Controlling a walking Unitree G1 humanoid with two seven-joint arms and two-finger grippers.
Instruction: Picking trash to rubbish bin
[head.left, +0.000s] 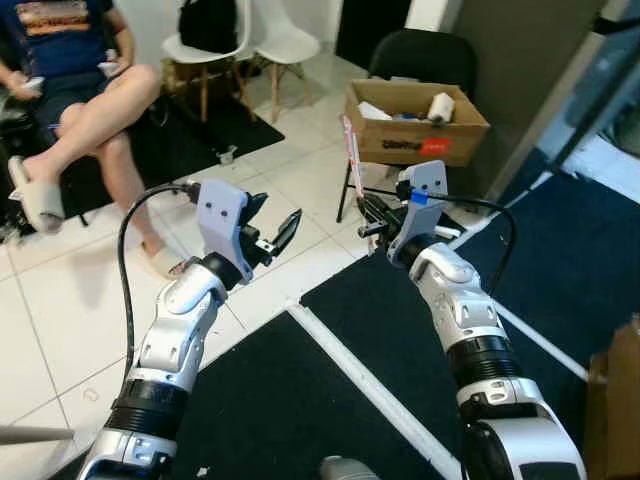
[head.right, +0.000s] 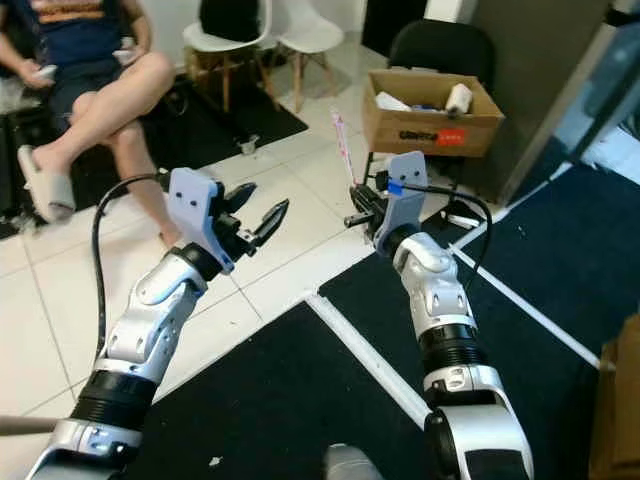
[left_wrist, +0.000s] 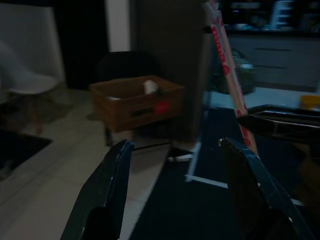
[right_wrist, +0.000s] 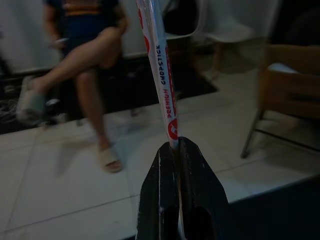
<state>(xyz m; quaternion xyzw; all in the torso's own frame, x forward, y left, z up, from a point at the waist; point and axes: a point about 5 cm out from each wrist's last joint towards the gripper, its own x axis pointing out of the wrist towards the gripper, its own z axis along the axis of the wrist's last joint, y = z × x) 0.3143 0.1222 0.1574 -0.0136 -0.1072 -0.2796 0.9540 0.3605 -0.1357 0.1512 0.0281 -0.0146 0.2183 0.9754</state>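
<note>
Near the middle of the head view, the right gripper (head.left: 368, 222) has its two black fingers pressed shut on the lower end of a chopstick wrapper (right_wrist: 159, 70) — a long, narrow paper sleeve printed in red, with "PREMIUM CHOPSTICK" legible in the right wrist view. The sleeve stands nearly upright from the fingertips, leaning slightly toward the upper left of the frame.

To the left of centre, the left gripper (head.left: 278, 233) is raised with its fingers spread well apart and nothing between them; in the left wrist view the wrapper (left_wrist: 227, 65) shows beyond the right-hand finger, not touching it.

In the upper right of the head view a cardboard box (head.left: 414, 122) sits on a black chair (head.left: 423, 58), already holding some white scraps — by my reading this serves as the rubbish bin, though nothing marks it as one. A seated person (head.left: 75, 90) occupies the upper left, beside two white chairs (head.left: 250, 45) on the white tiled floor (head.left: 60, 300).

The sleeve looks very light and thin. It holds straight, so it may still have sticks inside, which I cannot tell. It would likely bend or slip if pinched loosely, and a grip low on the strip leaves the long end free to sway. A firm flat pinch across its width seems the right hold, and the release should come well over the box, since something this light may drift.
</note>
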